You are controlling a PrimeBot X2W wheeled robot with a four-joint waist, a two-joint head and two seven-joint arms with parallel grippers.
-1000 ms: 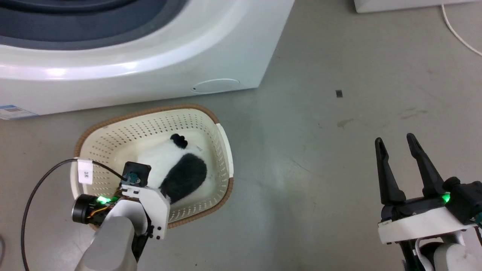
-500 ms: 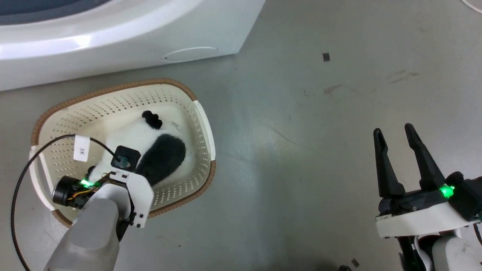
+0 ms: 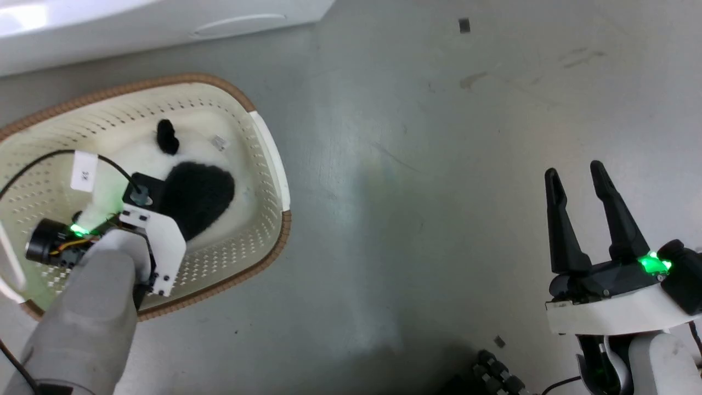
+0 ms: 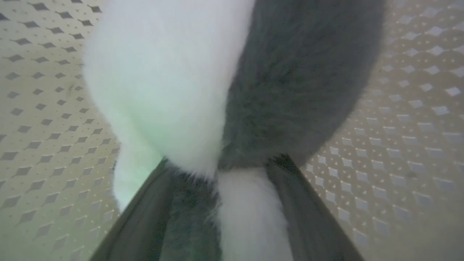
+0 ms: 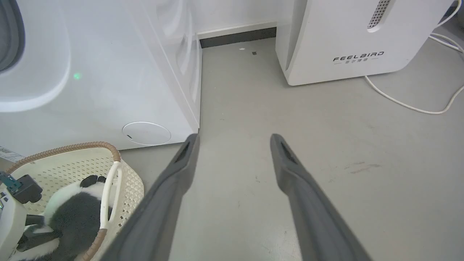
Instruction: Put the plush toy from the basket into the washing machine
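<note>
We see the plush toy in fluffy white with a large black patch and a black ear. The basket is cream, dotted with rows of small holes, its rim brown and woven-looking, its handle white. The washing machine is glossy white, the floor dull grey. The right gripper is black with a green light.

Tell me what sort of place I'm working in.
Likely a laundry room or a test setup: a washing machine, a basket on the grey floor, and a white FEELBIRD appliance nearby.
</note>
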